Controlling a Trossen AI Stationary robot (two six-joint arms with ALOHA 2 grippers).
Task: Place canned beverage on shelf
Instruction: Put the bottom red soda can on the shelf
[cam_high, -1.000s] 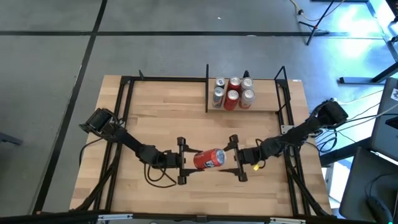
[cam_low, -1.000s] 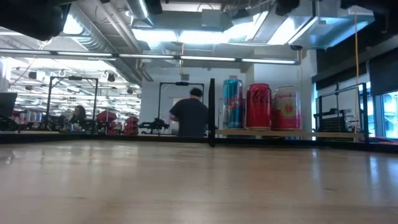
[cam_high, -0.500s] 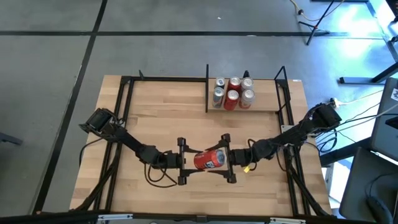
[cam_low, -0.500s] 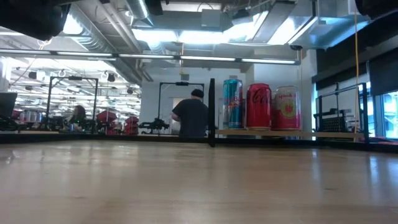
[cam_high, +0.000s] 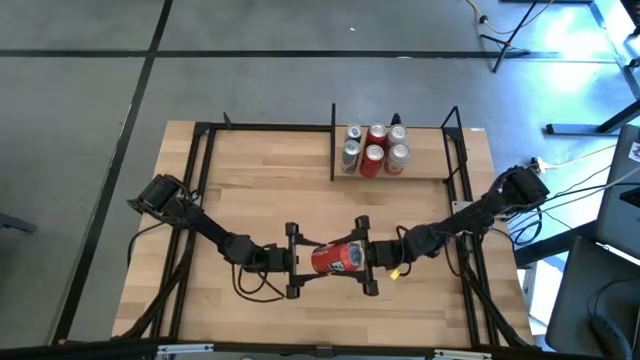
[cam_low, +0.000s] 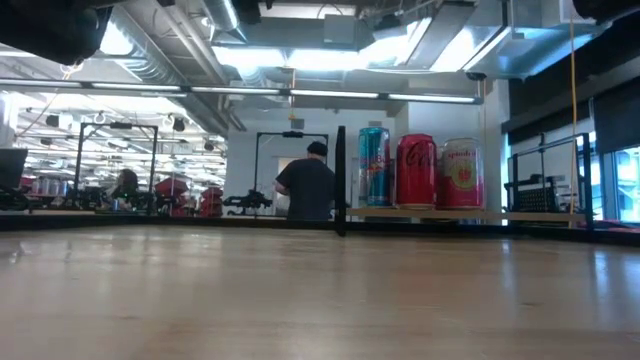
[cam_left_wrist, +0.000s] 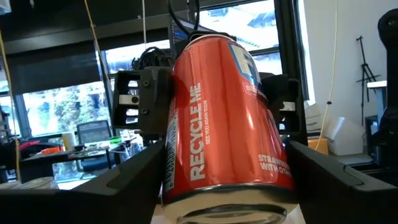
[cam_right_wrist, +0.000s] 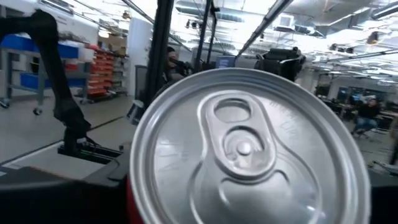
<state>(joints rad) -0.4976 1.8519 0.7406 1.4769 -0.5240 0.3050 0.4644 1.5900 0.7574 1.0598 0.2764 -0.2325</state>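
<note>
High view: a red beverage can (cam_high: 336, 257) lies on its side high over the middle of the wooden surface (cam_high: 260, 190), held between the two arms. The left gripper (cam_high: 296, 259) has its jaws spread to the can's width and closed on the can's body; the left wrist view shows the same can (cam_left_wrist: 224, 124) filling the gap between both dark fingers (cam_left_wrist: 118, 186), its base cut off at the frame edge. The right gripper (cam_high: 366, 256) meets the can's opposite end with its jaws spread wide; they grip the can too. In the right wrist view the can's silver lid (cam_right_wrist: 249, 149) fills the lower middle.

The shelf (cam_high: 425, 172), at the far right of the surface, carries 6 cans (cam_high: 375, 148) in 2 rows of 3. The low view shows only 3 of them (cam_low: 417, 172), the rest hidden behind; neither gripper appears there. A person (cam_low: 308, 185) stands in the room beyond.
</note>
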